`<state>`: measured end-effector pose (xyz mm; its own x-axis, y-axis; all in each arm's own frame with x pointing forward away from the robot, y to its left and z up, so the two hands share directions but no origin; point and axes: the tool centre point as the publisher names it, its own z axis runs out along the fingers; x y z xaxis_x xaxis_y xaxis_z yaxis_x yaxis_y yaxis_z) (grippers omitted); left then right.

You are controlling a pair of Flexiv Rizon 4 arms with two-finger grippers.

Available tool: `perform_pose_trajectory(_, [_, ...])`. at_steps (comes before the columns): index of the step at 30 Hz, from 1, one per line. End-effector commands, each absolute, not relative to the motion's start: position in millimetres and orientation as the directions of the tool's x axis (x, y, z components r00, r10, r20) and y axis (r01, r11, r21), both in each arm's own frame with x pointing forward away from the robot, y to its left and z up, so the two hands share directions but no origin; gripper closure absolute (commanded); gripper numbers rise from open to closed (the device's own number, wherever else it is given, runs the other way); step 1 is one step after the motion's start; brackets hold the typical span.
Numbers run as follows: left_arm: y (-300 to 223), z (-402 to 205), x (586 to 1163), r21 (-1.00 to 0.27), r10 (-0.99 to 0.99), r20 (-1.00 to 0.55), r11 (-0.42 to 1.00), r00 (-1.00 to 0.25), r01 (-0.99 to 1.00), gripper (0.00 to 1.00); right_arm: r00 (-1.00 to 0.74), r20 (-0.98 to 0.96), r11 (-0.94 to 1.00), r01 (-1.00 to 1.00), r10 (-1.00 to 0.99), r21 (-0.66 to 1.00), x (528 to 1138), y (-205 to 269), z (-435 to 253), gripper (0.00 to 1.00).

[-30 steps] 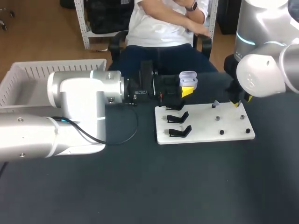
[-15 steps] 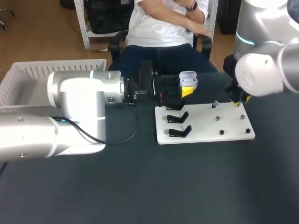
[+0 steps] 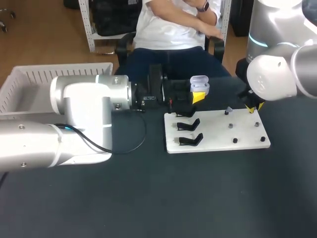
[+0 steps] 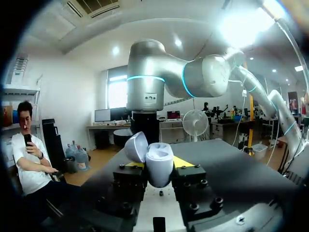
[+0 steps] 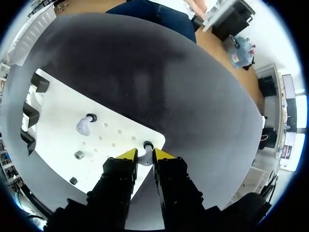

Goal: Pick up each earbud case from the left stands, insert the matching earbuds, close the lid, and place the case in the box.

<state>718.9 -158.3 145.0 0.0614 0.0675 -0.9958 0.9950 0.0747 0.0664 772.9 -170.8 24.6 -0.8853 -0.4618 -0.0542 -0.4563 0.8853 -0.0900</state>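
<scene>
Right jaws around earbud [image 5: 144,157] on board [image 5: 63,108]

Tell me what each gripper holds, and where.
Left gripper: open earbud case, by its base. Right gripper: earbud, across its body, at the board's corner.

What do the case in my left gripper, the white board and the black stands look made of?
Earbud case: likely smooth plastic, pale lavender with a soft sheen. Board: probably matte white plastic or painted sheet, flat, no glare. Stands: seemingly black plastic, dull surface.
</scene>
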Motion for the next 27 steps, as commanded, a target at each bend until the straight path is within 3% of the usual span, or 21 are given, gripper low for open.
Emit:
perform_pose_trajectory(1, [-158,144,717,0.071,0.062,-0.996,0.082,0.066,0.994,1.0,-0.886,-0.052,0.886,-0.455,-0.461,-0.091,771,-169,26,1.0])
perform_pose_trajectory(27, [-158,144,717,0.071,0.062,-0.996,0.082,0.066,0.994,1.0,-0.936,0.014,0.934,-0.353,-0.353,-0.053,709,-140,137,1.0])
